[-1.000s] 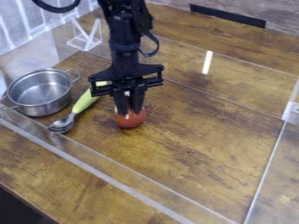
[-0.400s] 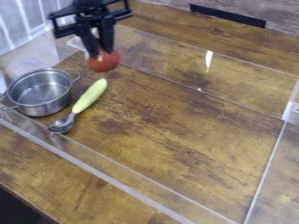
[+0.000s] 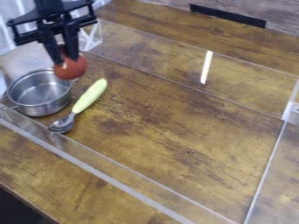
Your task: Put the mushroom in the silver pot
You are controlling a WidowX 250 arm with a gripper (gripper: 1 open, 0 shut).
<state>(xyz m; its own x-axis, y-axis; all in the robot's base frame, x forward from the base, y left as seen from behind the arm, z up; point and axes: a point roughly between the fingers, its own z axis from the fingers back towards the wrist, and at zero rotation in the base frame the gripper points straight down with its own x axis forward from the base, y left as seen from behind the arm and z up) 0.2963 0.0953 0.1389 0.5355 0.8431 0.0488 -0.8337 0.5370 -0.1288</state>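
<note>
My gripper [image 3: 66,61] hangs at the upper left, shut on the mushroom [image 3: 72,68], whose red-brown cap shows just below the black fingers. The mushroom is in the air, a little above and to the right of the silver pot [image 3: 37,93]. That small shiny steel pot stands on the wooden table near the left edge, and nothing shows inside it.
A metal spoon with a yellow-green handle [image 3: 83,99] lies right of the pot. A white wire rack [image 3: 89,33] stands behind the gripper. Clear plastic walls [image 3: 176,206] fence the wooden table on the front and right sides.
The gripper has lifted the mushroom off the table's middle and carried it left, from beside the spoon to just above the pot's right side.
</note>
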